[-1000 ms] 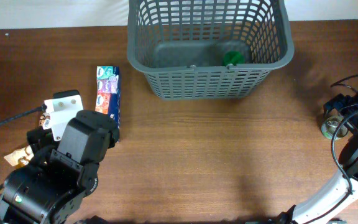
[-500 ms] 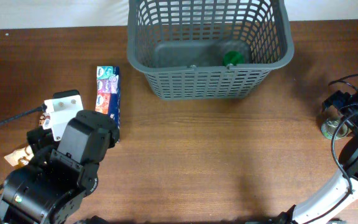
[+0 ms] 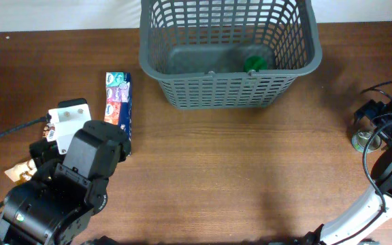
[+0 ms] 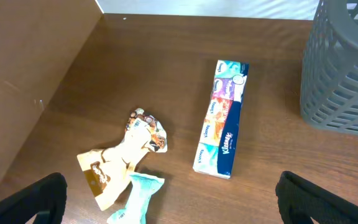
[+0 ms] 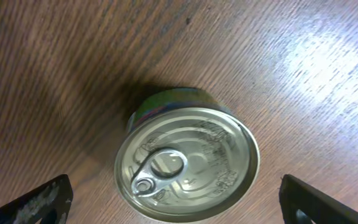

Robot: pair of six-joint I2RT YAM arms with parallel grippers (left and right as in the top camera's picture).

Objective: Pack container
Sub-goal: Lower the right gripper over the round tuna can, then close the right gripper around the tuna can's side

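The dark grey basket stands at the table's far middle, with a green-lidded jar inside; its wall shows in the left wrist view. My right gripper is open, directly above a metal tin can that stands upright between its fingertips; the can also shows in the overhead view at the right edge. My left gripper is open and empty, above a tan snack wrapper and a teal packet. A tissue pack strip lies beside them.
The tissue pack strip lies left of the basket. A white mount sits on the left arm. A black cable runs off the left edge. The tan snack wrapper peeks out beside the left arm.
The right gripper has shifted slightly at the can. The left arm has not moved.
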